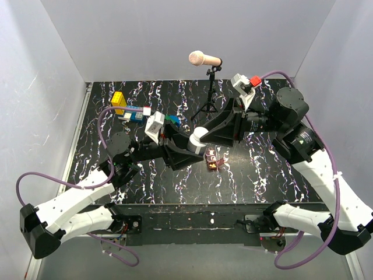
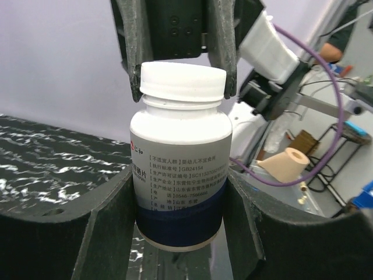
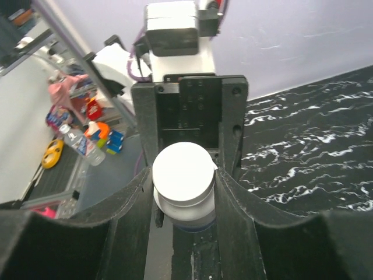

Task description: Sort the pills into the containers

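Note:
A white pill bottle (image 1: 198, 139) with a white cap and a blue band is held in the air over the middle of the table. My left gripper (image 1: 187, 149) is shut on its body; in the left wrist view the bottle (image 2: 180, 169) stands upright between my fingers (image 2: 105, 233). My right gripper (image 1: 205, 135) is shut on the cap (image 3: 183, 174), its fingers on both sides of the cap (image 2: 183, 80). The reddish-brown pill box (image 1: 214, 160) with pale lid segments lies on the table just right of the bottle. No loose pills show.
A pink microphone (image 1: 205, 59) on a black tripod (image 1: 208, 105) stands at the back middle. Yellow (image 1: 119, 100), blue (image 1: 133, 114) and green (image 1: 172, 121) toy blocks lie at the back left. White walls enclose the black marbled table (image 1: 280, 175).

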Motion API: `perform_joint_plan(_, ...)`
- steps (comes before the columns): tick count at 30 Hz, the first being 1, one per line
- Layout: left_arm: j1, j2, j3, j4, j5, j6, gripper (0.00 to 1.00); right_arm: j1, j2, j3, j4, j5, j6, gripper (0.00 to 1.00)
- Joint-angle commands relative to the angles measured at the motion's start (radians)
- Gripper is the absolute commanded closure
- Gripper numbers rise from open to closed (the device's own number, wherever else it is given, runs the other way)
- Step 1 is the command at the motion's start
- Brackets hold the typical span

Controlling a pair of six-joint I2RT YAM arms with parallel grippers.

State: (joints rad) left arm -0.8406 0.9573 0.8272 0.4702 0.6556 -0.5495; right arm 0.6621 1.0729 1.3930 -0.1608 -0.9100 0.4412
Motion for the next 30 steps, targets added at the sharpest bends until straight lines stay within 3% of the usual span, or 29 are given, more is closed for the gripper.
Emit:
perform_joint_plan(1,0.000,-0.038,0.096,-0.091,-0.200,0.118,1.00,0.008,-0.011,-0.009,-0.135,0.141,-0.071,0.73)
perform_joint_plan(12,0.000,0.052,0.184,-0.254,-0.479,0.304,1.00,0.025,0.019,0.038,-0.266,0.499,-0.038,0.80)
perform_joint_plan(23,-0.006,0.127,0.207,-0.282,-0.556,0.388,1.00,0.065,0.090,0.124,-0.384,0.721,0.017,0.76)
perform_joint_plan(26,-0.006,0.113,0.197,-0.289,-0.568,0.393,1.00,0.067,0.082,0.118,-0.384,0.720,0.018,0.68)
perform_joint_plan(30,-0.006,0.092,0.190,-0.312,-0.548,0.392,1.00,0.067,0.052,0.086,-0.349,0.694,0.016,0.37)
